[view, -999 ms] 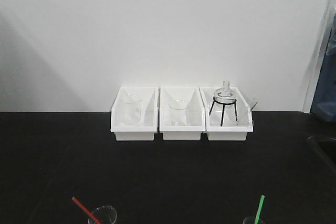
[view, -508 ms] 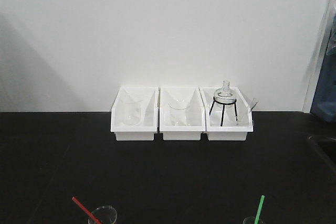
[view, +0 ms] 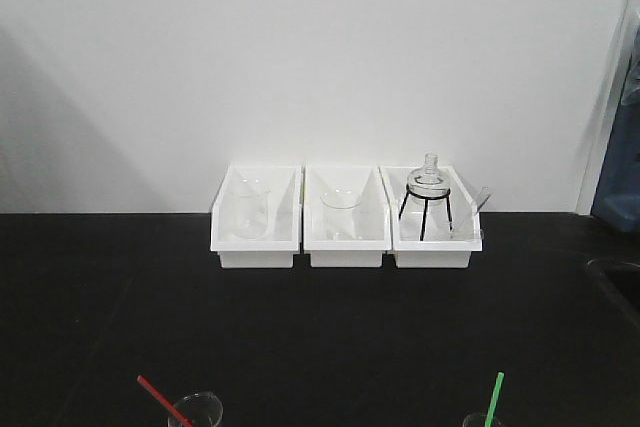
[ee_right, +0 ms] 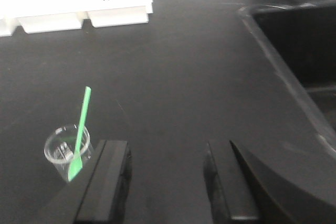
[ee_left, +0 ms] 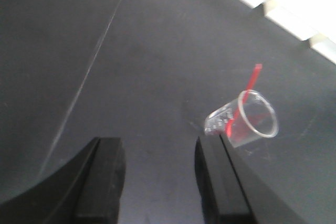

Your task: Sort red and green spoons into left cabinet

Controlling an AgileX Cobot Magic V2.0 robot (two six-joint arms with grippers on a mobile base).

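Standing on the black countertop point(view: 300, 327): red spoon point(ee_left: 245, 100) leaning in a clear beaker point(ee_left: 218, 121) and green spoon point(ee_right: 81, 121) in a second beaker point(ee_right: 55, 150) (handles up); left gripper point(ee_left: 157, 177) and right gripper point(ee_right: 165, 177) hover nearby, fingers spread apart, holding nothing.

I see three bins point(view: 347, 255) side by side at the back, left spoon point(ee_left: 251, 83) in left cup point(ee_left: 218, 121), right spoon point(ee_right: 83, 114) in right cup point(ee_right: 58, 148) up front

Two matte black fingers point(ee_left: 102, 182) on the left gripper point(ee_left: 157, 153), broad and blocky, tips rounded, inner faces flat, right gripper point(ee_right: 167, 156) of the same black build, a paler grey sheen along each finger's upper edge
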